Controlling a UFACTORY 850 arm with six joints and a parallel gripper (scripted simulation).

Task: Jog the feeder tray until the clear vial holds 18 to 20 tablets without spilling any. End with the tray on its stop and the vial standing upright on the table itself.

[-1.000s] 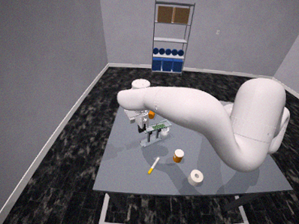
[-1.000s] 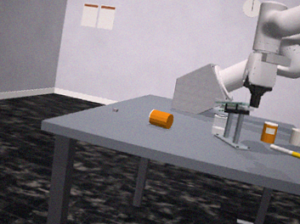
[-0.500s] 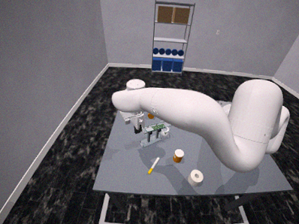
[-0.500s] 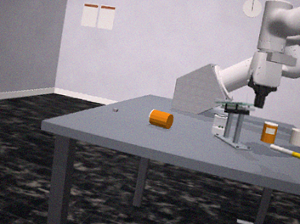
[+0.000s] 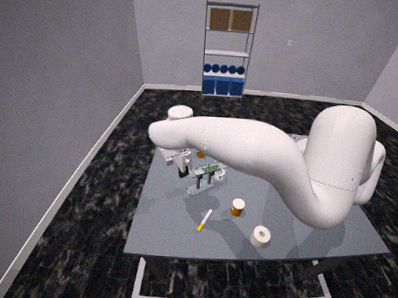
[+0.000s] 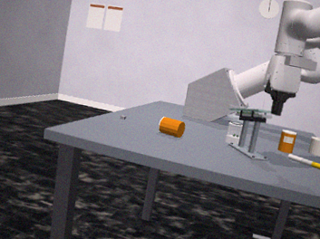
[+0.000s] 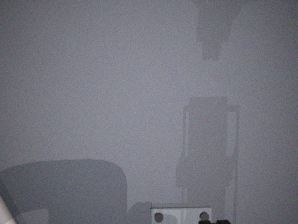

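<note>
The feeder tray (image 6: pixel 250 112) (image 5: pixel 208 170) is a thin greenish plate on two grey posts over a base plate (image 6: pixel 248 152) (image 7: pixel 181 214). The clear vial (image 6: pixel 233 132) stands upright on the table (image 6: pixel 140 146) (image 5: pixel 168 225) at the tray's left end in the exterior view; I cannot count its tablets. My gripper (image 6: pixel 276 111) (image 5: pixel 183 172) is shut and empty. It points straight down with its tip level with the tray's other end, close to or touching it. The wrist view shows mostly bare table with shadows.
An orange bottle (image 6: pixel 172 126) (image 5: pixel 201 154) lies on its side. Another orange bottle (image 6: pixel 287 141) (image 5: pixel 238 206) stands upright near a white roll (image 6: pixel 318 146) (image 5: pixel 261 234) and a white-and-yellow pen (image 6: pixel 304 161) (image 5: pixel 205 220). A tiny grey piece (image 6: pixel 123 117) lies apart. The arm's grey base block (image 6: pixel 209 94) stands behind.
</note>
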